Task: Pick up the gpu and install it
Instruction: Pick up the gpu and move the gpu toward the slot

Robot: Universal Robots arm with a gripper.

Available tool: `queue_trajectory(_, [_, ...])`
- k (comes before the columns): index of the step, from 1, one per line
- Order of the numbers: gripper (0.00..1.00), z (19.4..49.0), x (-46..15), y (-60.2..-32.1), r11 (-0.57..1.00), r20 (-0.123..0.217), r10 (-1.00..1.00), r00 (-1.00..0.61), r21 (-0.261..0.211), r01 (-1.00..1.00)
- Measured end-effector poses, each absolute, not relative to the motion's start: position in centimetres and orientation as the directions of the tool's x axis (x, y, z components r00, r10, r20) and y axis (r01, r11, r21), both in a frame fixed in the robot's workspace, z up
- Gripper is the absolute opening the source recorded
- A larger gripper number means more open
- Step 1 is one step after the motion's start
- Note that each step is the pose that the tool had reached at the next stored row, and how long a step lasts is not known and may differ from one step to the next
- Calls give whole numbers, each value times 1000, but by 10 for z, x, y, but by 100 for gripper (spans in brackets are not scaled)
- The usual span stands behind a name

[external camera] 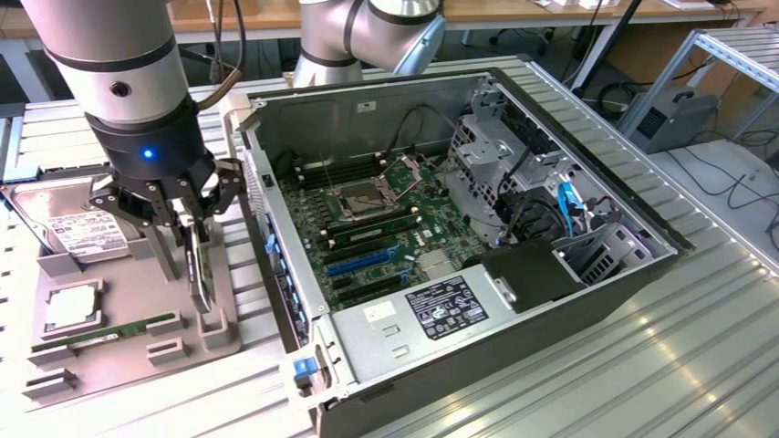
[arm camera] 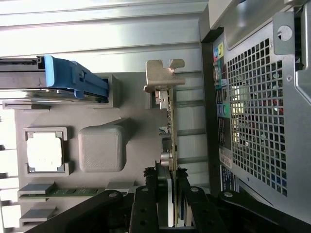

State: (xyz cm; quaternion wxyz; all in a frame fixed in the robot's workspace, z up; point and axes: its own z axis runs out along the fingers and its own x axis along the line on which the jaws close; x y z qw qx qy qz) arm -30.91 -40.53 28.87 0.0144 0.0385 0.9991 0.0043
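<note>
The gpu (external camera: 204,283) hangs on edge above the grey holder tray (external camera: 134,365), beside the open PC case. In the wrist view it is a thin card (arm camera: 171,126) seen edge-on, with its silver bracket (arm camera: 163,75) at the far end. My gripper (external camera: 185,239) hangs straight down over it. Its black fingers (arm camera: 148,194) sit against both faces of the card, so the gripper (arm camera: 167,177) is shut on the gpu. The card's lower edge is clear of the tray's supports.
The tray holds a hard drive (external camera: 79,228) in a blue carrier (arm camera: 73,80), a CPU (external camera: 71,306) and a RAM stick (external camera: 104,335). The open PC case (external camera: 305,100), with its motherboard (external camera: 365,246), lies just to the exterior view's right.
</note>
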Motion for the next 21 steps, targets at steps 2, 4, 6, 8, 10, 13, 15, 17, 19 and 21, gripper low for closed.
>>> queue_trajectory(2, [27,289,-309,-405,997,-28,77,-997,10,77])
queue_trajectory(4, [27,292,-309,-405,997,-29,77,-997,10,77])
queue_trajectory(6, [27,292,-309,-405,997,-28,77,-997,10,77])
queue_trajectory(8, [27,293,-309,-405,997,-29,77,-997,10,77])
queue_trajectory(10, [27,293,-309,-405,997,-28,77,-997,10,77])
queue_trajectory(13, [27,294,-309,-405,997,-29,77,-997,10,77])
queue_trajectory(15, [27,294,-309,-405,997,-28,77,-997,10,77])
queue_trajectory(17, [27,295,-309,-405,997,-28,77,-997,10,77])
queue_trajectory(19, [27,296,-309,-405,997,-28,77,-997,10,77])
queue_trajectory(21, [27,297,-309,-405,997,-29,77,-997,10,77])
